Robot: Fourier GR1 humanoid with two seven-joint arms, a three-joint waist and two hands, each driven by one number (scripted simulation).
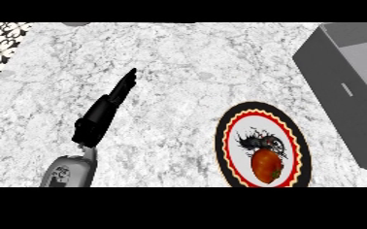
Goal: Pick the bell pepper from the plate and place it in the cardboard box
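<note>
Marble counter (179, 58), pepper (266, 165) on plate (228, 136)

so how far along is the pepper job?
Nothing done yet. The pepper sits on the plate; the box at right holds nothing visible. Left hand is over the counter, holding nothing; right hand not in view. Pick and place both remain.

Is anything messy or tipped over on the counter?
No, nothing stands out. The bell pepper sits on the plate near the lower right, and the cardboard box stands at the right edge. The left hand rests at the left. I see nothing spilled or broken.
</note>
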